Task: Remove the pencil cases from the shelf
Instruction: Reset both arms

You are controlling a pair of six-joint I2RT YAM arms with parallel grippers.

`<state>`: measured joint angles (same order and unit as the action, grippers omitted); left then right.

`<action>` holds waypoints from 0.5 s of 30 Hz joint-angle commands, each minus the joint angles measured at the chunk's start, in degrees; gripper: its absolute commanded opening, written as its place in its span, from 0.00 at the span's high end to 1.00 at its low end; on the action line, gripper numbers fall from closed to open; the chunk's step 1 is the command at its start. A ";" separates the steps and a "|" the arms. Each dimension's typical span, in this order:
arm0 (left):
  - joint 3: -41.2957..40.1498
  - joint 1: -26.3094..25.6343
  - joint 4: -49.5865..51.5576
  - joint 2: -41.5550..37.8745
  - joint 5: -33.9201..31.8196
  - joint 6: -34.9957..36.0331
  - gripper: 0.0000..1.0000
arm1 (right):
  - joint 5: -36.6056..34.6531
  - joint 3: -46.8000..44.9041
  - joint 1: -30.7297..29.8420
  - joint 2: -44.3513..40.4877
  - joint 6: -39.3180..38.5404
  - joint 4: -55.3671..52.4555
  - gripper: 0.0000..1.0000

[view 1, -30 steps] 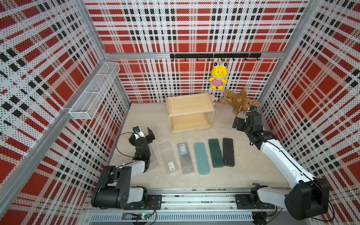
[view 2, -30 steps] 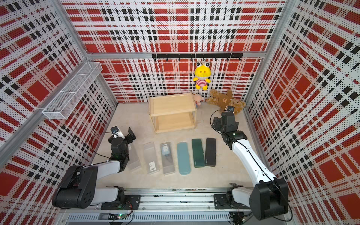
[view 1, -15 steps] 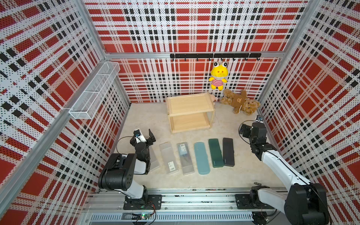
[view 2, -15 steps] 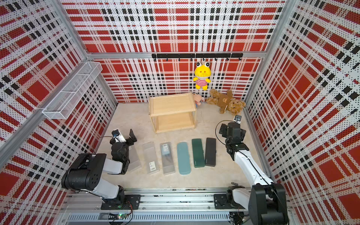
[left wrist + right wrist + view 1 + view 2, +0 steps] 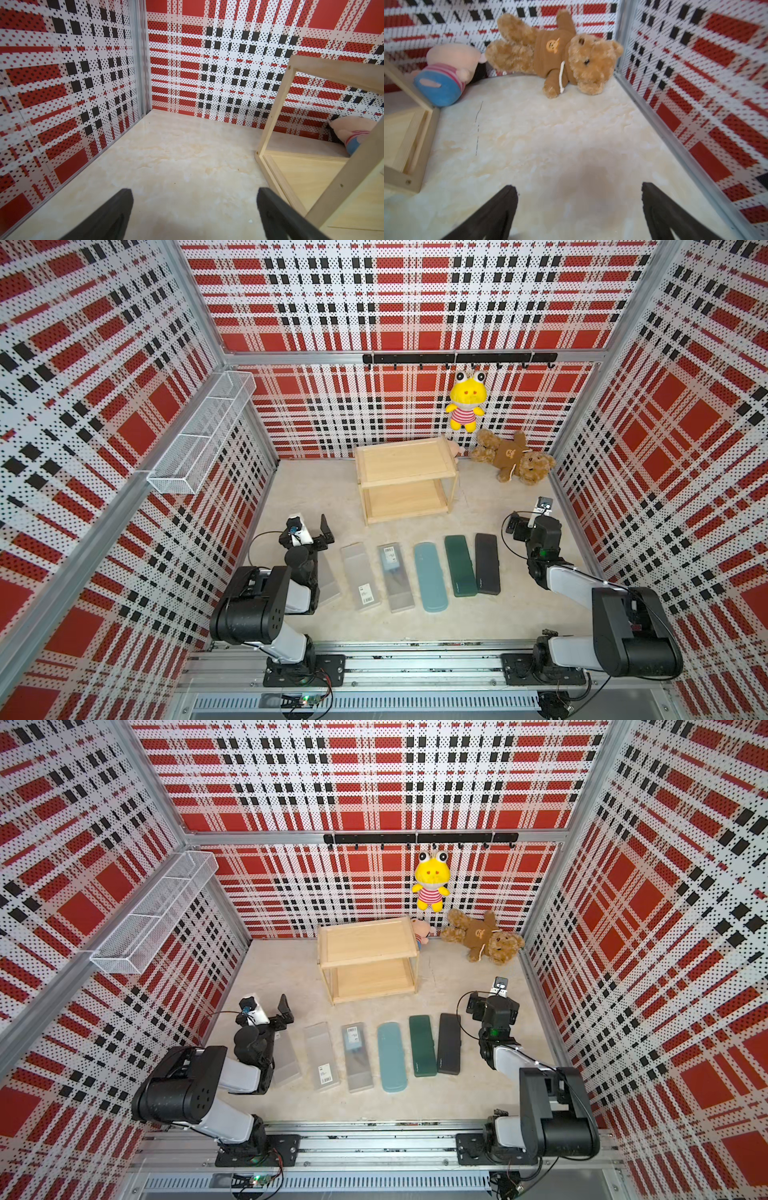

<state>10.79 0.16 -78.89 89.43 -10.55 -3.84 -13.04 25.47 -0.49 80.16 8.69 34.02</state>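
We note the right gripper (image 5: pixel 579 190) drawn back from the shelf (image 5: pixel 405 472), the left gripper (image 5: pixel 194 193) nearly unmoved; both spread wide, empty; pencil cases (image 5: pixel 430 576) unshifted.

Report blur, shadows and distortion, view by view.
Both top views: sharp, evenly lit, walls splayed by the wide lens. Left wrist: shelf crisp, light even. Right wrist: teddy bear and side wall smeared, dim shadow on the floor.

Lying side by side on the pale bench (image 5: pixel 316 497), left to right: three frosted cases (image 5: pixel 360 576), teal case (image 5: pixel 430 576), green case (image 5: pixel 460 565), black case (image 5: pixel 487 563). Standing apart behind them: shelf (image 5: pixel 407 480). Lying by the back wall: pig toy (image 5: pixel 420 930) just beside the shelf, then bear (image 5: pixel 513 456).
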 commanded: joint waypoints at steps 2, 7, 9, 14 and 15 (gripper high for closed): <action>1.52 -1.12 0.32 0.44 -2.07 1.48 0.01 | 6.33 -4.31 0.49 6.12 -2.59 19.00 0.00; 1.69 -1.39 0.67 0.47 -2.54 1.83 0.01 | 9.62 -7.57 -0.56 8.53 -5.52 26.93 0.00; 1.74 -1.52 0.76 0.53 -2.81 2.04 0.01 | 9.65 -7.54 -0.56 8.47 -5.49 26.61 0.00; 1.76 -1.57 0.76 0.48 -2.91 2.06 0.01 | 9.70 -7.47 -0.56 8.52 -5.44 26.55 0.00; 1.78 -1.53 0.76 0.49 -2.88 2.01 0.01 | 9.70 -7.46 -0.57 8.43 -5.44 26.49 0.00</action>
<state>11.62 -1.10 -77.97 89.43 -12.60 -2.48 -4.03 17.74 -0.75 88.66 3.81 57.84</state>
